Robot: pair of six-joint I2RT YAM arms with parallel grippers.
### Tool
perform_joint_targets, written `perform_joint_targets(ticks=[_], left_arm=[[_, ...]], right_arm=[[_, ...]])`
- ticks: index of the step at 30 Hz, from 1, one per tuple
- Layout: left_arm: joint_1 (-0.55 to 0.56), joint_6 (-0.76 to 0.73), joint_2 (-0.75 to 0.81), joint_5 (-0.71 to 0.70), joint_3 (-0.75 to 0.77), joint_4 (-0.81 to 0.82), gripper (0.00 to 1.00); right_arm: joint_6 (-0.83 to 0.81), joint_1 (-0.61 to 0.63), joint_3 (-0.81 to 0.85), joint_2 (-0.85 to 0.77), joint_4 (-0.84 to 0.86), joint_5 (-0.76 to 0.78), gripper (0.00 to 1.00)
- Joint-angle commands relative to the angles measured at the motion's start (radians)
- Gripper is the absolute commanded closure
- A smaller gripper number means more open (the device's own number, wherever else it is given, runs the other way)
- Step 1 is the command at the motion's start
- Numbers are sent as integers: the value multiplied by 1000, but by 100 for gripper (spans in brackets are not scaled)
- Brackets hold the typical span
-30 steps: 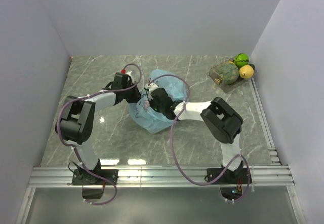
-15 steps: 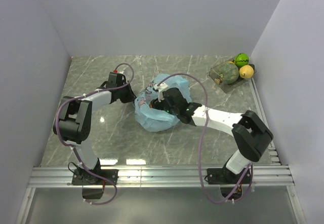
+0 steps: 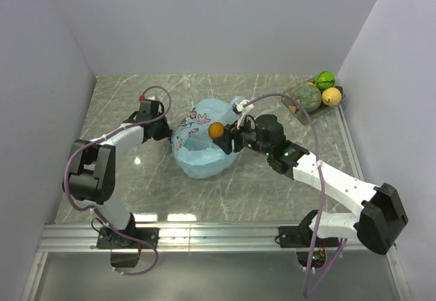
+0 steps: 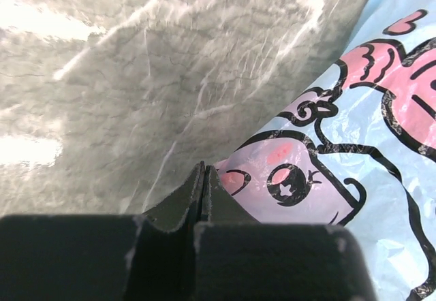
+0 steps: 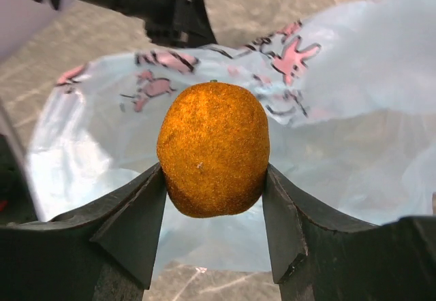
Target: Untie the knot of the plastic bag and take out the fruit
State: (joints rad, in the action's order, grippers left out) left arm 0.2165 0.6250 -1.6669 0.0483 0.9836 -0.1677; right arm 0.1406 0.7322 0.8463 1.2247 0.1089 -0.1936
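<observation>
Gripping an orange fruit [image 5: 212, 137] between its 2 fingers [image 5: 133, 226], the right gripper [image 5: 213, 173] hovers above the open bag [image 3: 197, 159]; the left gripper [image 4: 202, 182], fingers pressed together, pinches the bag's edge.

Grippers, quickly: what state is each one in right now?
Left gripper: shut, pinching an edge of the plastic bag.
Right gripper: shut on the orange fruit, held over the bag.

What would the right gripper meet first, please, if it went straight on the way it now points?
Probably the plastic bag, spread just beyond the orange fruit between its jaws, though depth is unclear.
</observation>
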Motion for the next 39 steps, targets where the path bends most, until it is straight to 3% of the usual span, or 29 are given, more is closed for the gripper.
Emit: perform_joint_targets(ticks=[1, 7, 10, 14, 16, 17, 18, 22, 23, 25, 26, 29, 39], left_arm=[[0, -4, 61, -45, 7, -32, 99], [-12, -42, 143, -100, 24, -96, 99], [-20, -71, 186, -129, 23, -110, 93], [-25, -113, 232, -137, 47, -139, 78], [-34, -125, 271, -139, 55, -148, 72], [-37, -143, 286, -139, 58, -153, 64], [-46, -151, 300, -139, 58, -161, 61], [-65, -197, 390, -156, 61, -174, 45], [-65, -208, 404, -165, 56, -173, 35], [-65, -218, 432, -153, 50, -167, 26], [-65, -226, 440, -136, 38, -161, 16], [-65, -240, 463, -120, 9, -141, 7], [-65, -258, 449, -116, 4, -151, 4]], right_arm=[[5, -5, 46, -42, 29, -124, 100], [-29, -27, 160, -108, -52, -188, 100], [-36, -54, 247, -131, -148, -194, 100], [-59, -76, 359, -157, -245, -106, 100], [-62, -115, 431, -149, -322, 20, 100], [-65, -134, 451, -142, -345, 67, 100], [-67, -178, 470, -128, -366, 173, 100], [-45, -339, 540, -84, -413, 339, 100], [-45, -378, 553, -67, -429, 377, 100], [-35, -486, 583, 1, -439, 428, 100], [-30, -520, 591, 56, -439, 439, 100], [10, -641, 620, 148, -423, 474, 100], [25, -836, 928, 603, -485, 503, 96]])
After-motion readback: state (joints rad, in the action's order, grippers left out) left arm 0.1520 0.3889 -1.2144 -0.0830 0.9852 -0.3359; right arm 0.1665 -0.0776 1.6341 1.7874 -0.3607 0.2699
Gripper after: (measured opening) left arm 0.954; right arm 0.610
